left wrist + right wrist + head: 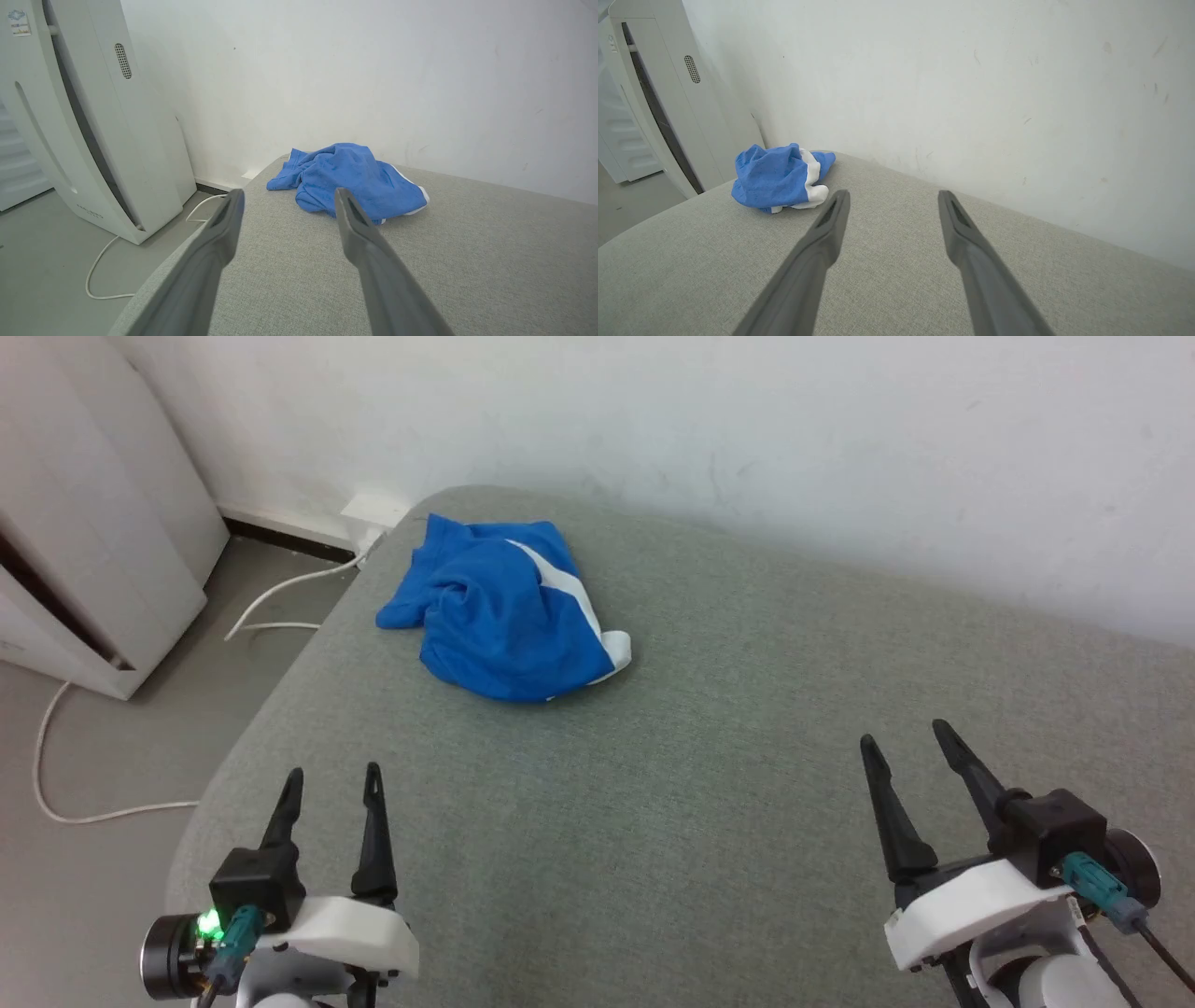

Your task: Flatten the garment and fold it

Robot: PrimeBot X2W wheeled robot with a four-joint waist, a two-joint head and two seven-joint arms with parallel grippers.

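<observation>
Garment: the garment is a crumpled bright blue heap, bunched and twisted on itself, with a white stripe curving down its right side.
Where it lies: on the grey fabric surface, in its far left corner, near the rounded edge and close to the wall. It is well apart from both of my arms.
Left end effector: my left end effector hovers over the near left part of the surface with its fingers spread wide and nothing between them. It points roughly toward the heap.
Right end effector: my right end effector hangs over the near right part, also wide open and empty, farther from the garment than the left one.
Done so far: by my reading, nothing. The cloth is neither spread nor folded.
Left to do: reach the heap, find an edge or corner, pull it flat, then make the folds. That is the whole task.
Hard to make out: I cannot tell which part is waistband and which is leg opening, and I see no label. The underside and inner layers of the bundle are hidden.
Cut off: the white cabinet-like unit on the floor runs past the frame, and a white cable trails beside it.
</observation>
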